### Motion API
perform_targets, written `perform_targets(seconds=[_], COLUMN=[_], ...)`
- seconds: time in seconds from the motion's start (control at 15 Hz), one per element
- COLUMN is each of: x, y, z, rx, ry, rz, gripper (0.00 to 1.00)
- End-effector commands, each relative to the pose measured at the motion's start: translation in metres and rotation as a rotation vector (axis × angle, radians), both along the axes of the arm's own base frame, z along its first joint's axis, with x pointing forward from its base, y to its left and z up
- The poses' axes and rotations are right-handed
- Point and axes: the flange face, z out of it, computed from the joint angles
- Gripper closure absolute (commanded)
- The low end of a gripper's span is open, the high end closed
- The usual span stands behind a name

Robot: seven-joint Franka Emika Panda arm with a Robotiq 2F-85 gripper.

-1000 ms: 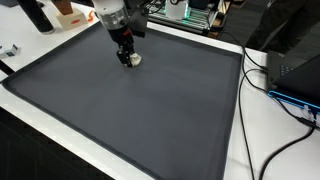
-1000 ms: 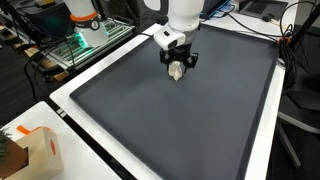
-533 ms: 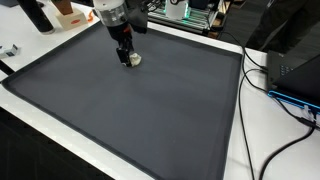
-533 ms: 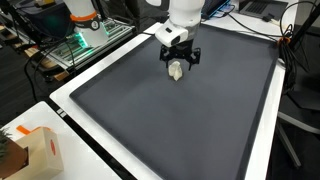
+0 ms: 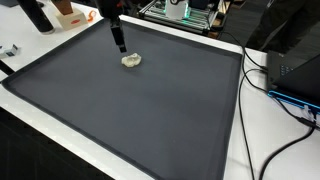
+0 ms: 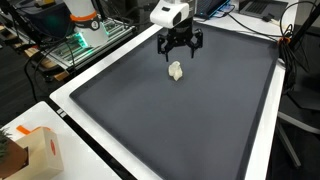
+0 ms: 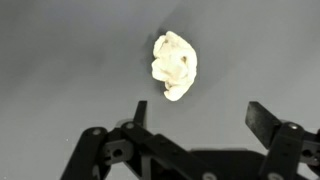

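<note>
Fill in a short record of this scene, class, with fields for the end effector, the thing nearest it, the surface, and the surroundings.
end effector: open, holding nothing, in the air over the mat
nearest thing: small pale crumpled lump, lying alone, clear of the fingers
contact: none; a gap shows between end effector and lump in both exterior views
surface: dark grey mat on a white table
surroundings: cables beside one edge of the mat; cardboard box past a corner

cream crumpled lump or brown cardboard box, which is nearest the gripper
The cream lump, on the mat by the gripper; the cardboard box sits off it.
</note>
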Motion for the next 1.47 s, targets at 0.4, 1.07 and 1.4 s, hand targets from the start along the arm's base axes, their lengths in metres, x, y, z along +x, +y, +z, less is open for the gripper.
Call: perform_targets(seconds=[0.4, 1.07, 1.4], x=[-0.041, -0.077, -0.088], y=[-0.041, -0.115, -0.131], z=[0.050, -0.012, -0.054], rx=[0.308, 0.693, 0.791], ry=[-0.206, -0.201, -0.119], rz=[0.268, 0.303, 0.269], gripper=[0.00, 0.00, 0.00])
